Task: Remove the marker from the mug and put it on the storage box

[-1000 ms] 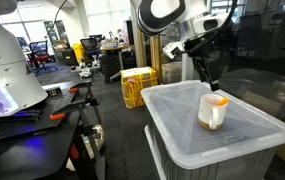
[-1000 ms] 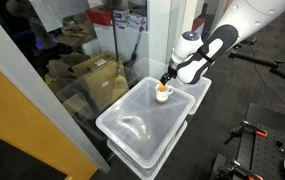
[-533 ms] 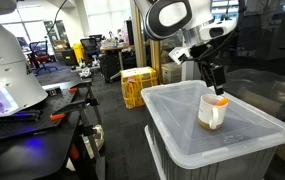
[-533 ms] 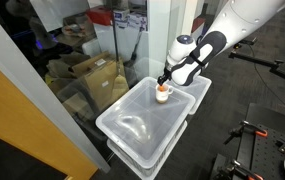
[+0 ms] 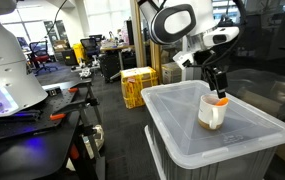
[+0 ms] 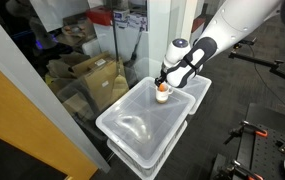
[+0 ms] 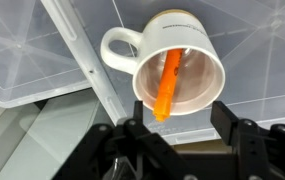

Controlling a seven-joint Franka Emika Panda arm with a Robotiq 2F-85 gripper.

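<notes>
The cream-white mug [image 7: 172, 66] stands on the lid of the translucent storage box [image 7: 42, 60], with its handle to the left in the wrist view. The orange marker [image 7: 168, 84] leans inside the mug, its tip sticking out over the rim. My gripper [image 7: 177, 135] is open, just above the mug's mouth, with one finger on each side of the marker's upper end. In both exterior views the gripper [image 5: 218, 90] [image 6: 162, 82] hangs right over the mug [image 5: 212, 112] [image 6: 161, 94] on the box lid [image 5: 182, 140] [image 6: 132, 125].
The box sits on a second like bin below. Yellow crates [image 5: 138, 85] stand on the floor behind. A workbench with tools [image 5: 32, 115] is off to one side. Cardboard boxes [image 6: 82, 80] lie behind a glass wall.
The gripper has come down and shifted over the mug's mouth, closer to the marker. The mug and marker have not moved.
</notes>
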